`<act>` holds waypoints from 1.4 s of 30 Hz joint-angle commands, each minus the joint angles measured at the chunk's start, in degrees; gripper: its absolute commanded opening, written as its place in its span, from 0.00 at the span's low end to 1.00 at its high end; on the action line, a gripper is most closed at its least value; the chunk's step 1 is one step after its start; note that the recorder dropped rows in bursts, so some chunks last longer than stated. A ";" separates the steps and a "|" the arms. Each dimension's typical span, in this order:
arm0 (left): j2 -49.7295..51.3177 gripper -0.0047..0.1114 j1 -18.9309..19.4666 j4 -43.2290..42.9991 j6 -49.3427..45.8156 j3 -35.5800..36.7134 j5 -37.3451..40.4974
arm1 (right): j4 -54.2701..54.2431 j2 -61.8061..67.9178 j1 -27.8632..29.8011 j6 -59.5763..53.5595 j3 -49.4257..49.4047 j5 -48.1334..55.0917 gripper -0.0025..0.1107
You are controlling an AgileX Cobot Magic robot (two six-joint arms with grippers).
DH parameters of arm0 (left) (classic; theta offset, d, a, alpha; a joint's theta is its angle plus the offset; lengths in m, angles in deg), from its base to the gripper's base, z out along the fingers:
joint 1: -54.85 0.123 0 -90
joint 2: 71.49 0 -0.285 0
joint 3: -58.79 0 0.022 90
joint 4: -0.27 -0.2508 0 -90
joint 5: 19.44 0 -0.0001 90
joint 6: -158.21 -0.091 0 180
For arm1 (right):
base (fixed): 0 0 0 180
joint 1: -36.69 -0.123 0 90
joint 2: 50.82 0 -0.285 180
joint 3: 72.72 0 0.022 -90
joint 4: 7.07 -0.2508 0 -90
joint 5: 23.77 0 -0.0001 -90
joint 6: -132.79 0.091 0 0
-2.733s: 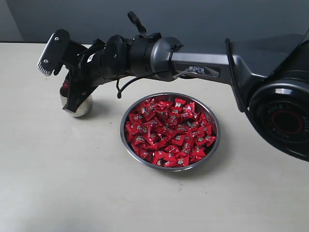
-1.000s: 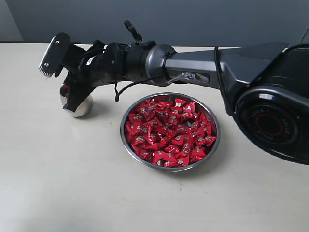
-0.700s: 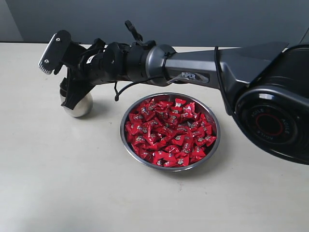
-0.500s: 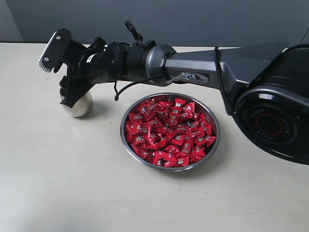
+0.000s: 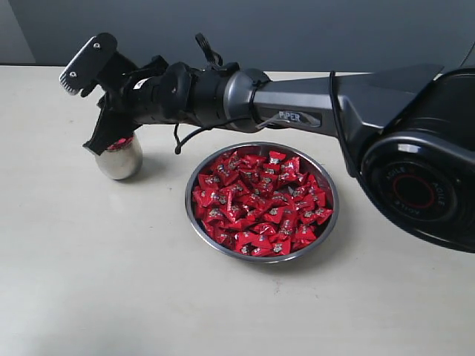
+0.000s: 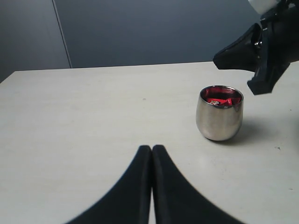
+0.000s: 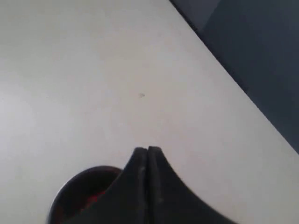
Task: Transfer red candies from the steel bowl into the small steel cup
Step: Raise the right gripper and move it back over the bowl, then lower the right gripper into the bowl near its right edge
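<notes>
Many red candies [image 5: 260, 200] fill the steel bowl [image 5: 331, 222] at the centre of the table. Left of it stands the small steel cup [image 5: 119, 159], with a few red candies [image 6: 223, 100] inside. My right gripper [image 5: 92, 147] reaches across from the right. It hangs just above the cup's far-left rim, tilted down, and is shut on nothing. In its own view the shut tips [image 7: 147, 149] show against bare table just past the cup's rim. My left gripper [image 6: 152, 148] is shut and empty, high over bare table some way from the cup [image 6: 219, 119].
The right arm's long grey body [image 5: 297, 104] spans the table behind the bowl, and its large base [image 5: 423, 185] fills the right side. A dark wall [image 5: 297, 30] runs behind the table's far edge. Bare table [image 5: 111, 282] lies in front of the cup and bowl.
The right gripper's fingers have lifted from the cup's mouth and moved up and slightly left. Its jaws have come together. The cup and bowl have not moved.
</notes>
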State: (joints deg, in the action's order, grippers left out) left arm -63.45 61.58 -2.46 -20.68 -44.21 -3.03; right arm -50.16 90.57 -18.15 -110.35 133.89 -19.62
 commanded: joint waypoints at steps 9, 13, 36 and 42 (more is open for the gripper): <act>-0.26 0.04 0.03 0.36 0.20 0.22 0.00 | -11.20 -6.28 2.34 1.47 -11.36 -19.97 0.01; -0.26 0.04 0.03 0.36 0.20 0.22 0.00 | -6.09 -11.61 3.21 2.14 -19.64 -21.85 0.01; -0.26 0.04 0.03 0.36 0.20 0.22 -0.11 | -2.15 -45.64 10.90 4.69 -63.59 -19.39 0.01; -0.26 0.04 0.03 0.36 0.20 0.22 -0.11 | -2.15 -48.83 16.23 4.68 -63.86 -2.90 0.01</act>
State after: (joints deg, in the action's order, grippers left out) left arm -63.45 61.58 -2.46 -20.68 -44.21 -3.03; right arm -52.35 43.10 -3.87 -105.64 70.35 -29.51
